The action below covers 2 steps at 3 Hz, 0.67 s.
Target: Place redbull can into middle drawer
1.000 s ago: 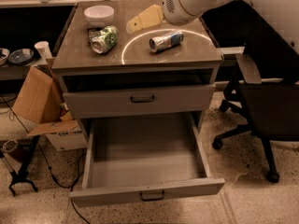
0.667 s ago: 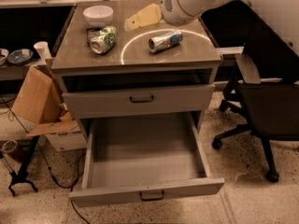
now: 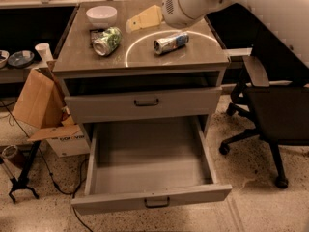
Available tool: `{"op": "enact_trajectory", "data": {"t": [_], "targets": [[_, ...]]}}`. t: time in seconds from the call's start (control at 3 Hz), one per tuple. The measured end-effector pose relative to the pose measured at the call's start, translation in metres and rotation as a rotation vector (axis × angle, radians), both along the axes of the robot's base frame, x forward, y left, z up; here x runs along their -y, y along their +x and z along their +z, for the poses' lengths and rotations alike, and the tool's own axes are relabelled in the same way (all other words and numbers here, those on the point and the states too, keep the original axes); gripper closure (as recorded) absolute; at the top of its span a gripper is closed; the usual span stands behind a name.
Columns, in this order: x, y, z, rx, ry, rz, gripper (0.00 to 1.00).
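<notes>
The redbull can (image 3: 171, 42) lies on its side on the cabinet top (image 3: 145, 62), right of centre, inside a bright ring of light. The middle drawer (image 3: 147, 161) is pulled wide open below, with a bare grey inside and its handled front (image 3: 155, 201) nearest me. The upper drawer front (image 3: 145, 103) is closed. My white arm (image 3: 188, 4) reaches in from the top right and hangs just above and behind the can. My gripper is in view; a yellow finger shows past the arm's bulk.
A fatter green-and-white can (image 3: 107, 40) lies on the cabinet top at the left, a white bowl (image 3: 101, 15) behind it. A black office chair (image 3: 275, 105) stands to the right. A cardboard box (image 3: 41, 105) and a paper cup (image 3: 43, 52) are to the left.
</notes>
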<state>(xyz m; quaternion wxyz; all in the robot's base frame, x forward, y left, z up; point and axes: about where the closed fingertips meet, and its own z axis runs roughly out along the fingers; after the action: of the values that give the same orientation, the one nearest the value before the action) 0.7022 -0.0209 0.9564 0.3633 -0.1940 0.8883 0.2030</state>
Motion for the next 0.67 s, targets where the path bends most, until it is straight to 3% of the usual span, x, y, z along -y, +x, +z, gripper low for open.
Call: {"op": "enact_trajectory", "data": {"t": [0.67], "targets": [[-0.002, 0.053, -0.029, -0.032, 0.028, -0.211, 0.0]]}}
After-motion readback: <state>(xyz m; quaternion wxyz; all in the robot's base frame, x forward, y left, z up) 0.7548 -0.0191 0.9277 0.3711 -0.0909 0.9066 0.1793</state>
